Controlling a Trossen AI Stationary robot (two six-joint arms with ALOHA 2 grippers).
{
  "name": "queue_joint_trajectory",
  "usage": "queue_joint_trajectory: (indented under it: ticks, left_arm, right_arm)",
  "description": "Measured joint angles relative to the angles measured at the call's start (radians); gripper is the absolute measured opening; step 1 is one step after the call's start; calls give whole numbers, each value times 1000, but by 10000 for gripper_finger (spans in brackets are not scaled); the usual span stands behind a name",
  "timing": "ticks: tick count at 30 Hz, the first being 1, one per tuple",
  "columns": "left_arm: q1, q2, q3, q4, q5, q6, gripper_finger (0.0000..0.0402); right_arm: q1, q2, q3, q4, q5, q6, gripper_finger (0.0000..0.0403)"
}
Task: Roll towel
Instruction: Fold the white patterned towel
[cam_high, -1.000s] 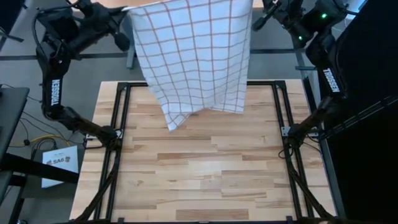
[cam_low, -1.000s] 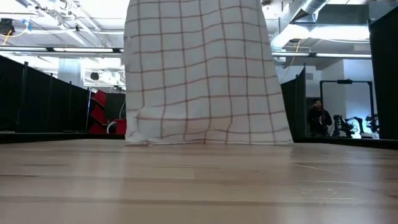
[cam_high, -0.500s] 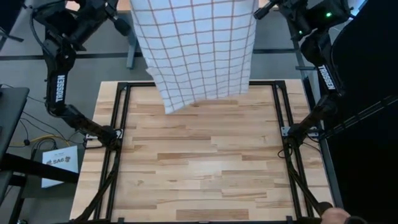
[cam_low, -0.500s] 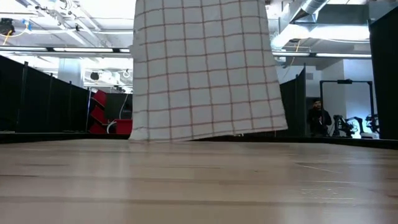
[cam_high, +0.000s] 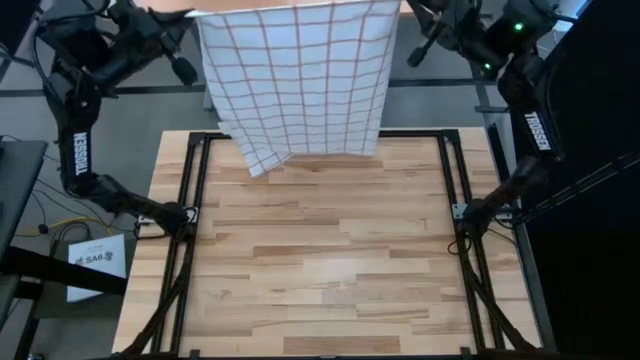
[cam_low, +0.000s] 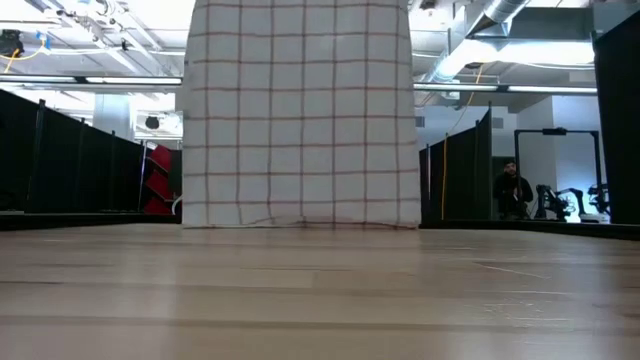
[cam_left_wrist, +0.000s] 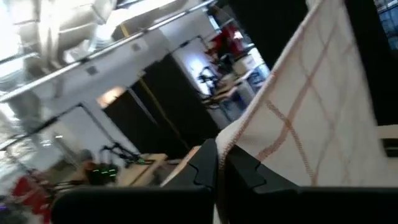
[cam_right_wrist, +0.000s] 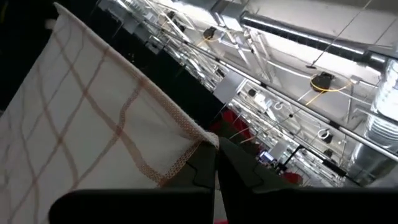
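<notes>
Held up high above the far edge of the wooden table: a white towel with a reddish-brown check grid, stretched flat like a curtain between two dark robot arms. At the far left corner, above and beyond the table, the left gripper, fingers pressed together on the towel's upper left corner, hemmed edge emerging right from between the fingertips. Across the middle, the cloth hanging straight down, taut along its top edge, one lower corner drooping a little lower than the other in the overhead view. From table height, lower hem seemingly level with the tabletop at the far edge; contact or a slight gap impossible to tell. At the far right corner, the right gripper, likewise clamped on the towel's upper right corner, stitched hem caught between its closed fingers. Likely the spreading step, before any rolling: towel lifted and pulled open, not yet laid down. Next move probably calling for both arms to lower and draw toward the near edge together, keeping even tension so the cloth lands flat and unwrinkled on the wood, ready to be rolled.
</notes>
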Motion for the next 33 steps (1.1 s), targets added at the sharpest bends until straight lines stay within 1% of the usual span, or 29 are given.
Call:
queue_joint_trajectory:
  ticks: [3, 6, 9, 11, 13, 17, 22, 25, 28, 30, 33]
  left_arm:
    - [-20, -1, 0, 13, 16, -17, 0]
    - [-21, 11, -1, 89, -7, -45, 0]
    - [-21, 13, -2, 142, 1, -73, 0]
    - [-21, 11, -1, 144, 11, -82, 0]
    - [-21, 11, -1, 121, 29, -105, 0]
    - [-30, 9, -1, 32, 116, -158, 0]
    - [-42, 6, 0, -118, 171, -181, 0]
    - [-54, 2, -1, -180, 239, -200, 0]
    - [-70, -1, 0, -201, 358, -244, 0]
    - [-81, -2, 0, -193, 436, -275, 0]
    - [-91, -3, 7, -145, 524, -330, 0]
  right_arm:
    - [-10, -24, 0, 1, 7, 0, 0]
    - [-20, -36, 0, 19, 37, -6, 0]
    - [-19, -45, 0, 24, 39, 2, 0]
    - [-19, -49, 0, 25, 38, 9, 0]
    - [-15, -50, 0, 16, 40, 16, 0]
    - [16, -50, 0, -13, 50, 71, 0]
    - [37, -56, 0, -64, 48, 142, 0]
    - [49, -62, 0, -114, 15, 204, 0]
    - [60, -73, 0, -141, -43, 284, 0]
    - [77, -82, 0, -145, -76, 326, 0]
    - [110, -92, 0, -140, -116, 363, 0]
